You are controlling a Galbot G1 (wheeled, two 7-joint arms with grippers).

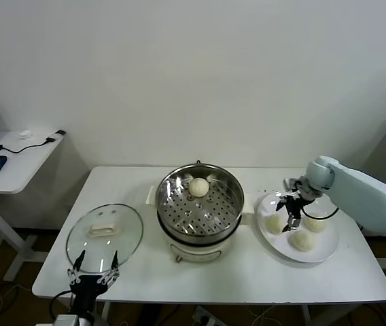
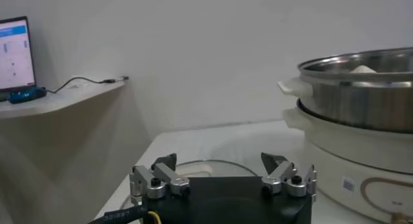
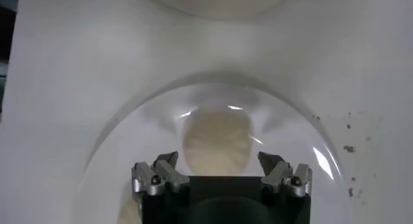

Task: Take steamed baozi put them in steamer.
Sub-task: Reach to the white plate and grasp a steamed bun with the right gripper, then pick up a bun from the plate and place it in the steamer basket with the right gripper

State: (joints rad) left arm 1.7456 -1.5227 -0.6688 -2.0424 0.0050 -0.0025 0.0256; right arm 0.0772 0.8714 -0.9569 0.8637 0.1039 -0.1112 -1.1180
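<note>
Right gripper [image 1: 291, 216] hung wide open, empty, over the plate [image 1: 329, 254] at right of frame, above a baozi [image 3: 216, 142]. One bun [image 1: 198, 187] sat in the steamer [image 1: 228, 216]. Dough probably soft, light: pinch its flanks gently. Left gripper [image 1: 94, 268] idled open near the lid [image 1: 104, 232], lower left.

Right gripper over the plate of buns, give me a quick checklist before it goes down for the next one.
1. Right gripper jaws open: ok, spread wide and holding nothing.
2. Target lined up: ok, in the right wrist view one baozi sits centred between the jaws.
3. Buns left on the plate: ok, three remain.
4. Room in the steamer: ok, only one bun sits at the back of the perforated tray.
5. Glass lid off the pot: ok, it lies flat on the table to the steamer's left.
6. Left gripper out of the way: ok, open at the table's near edge by the lid.
</note>
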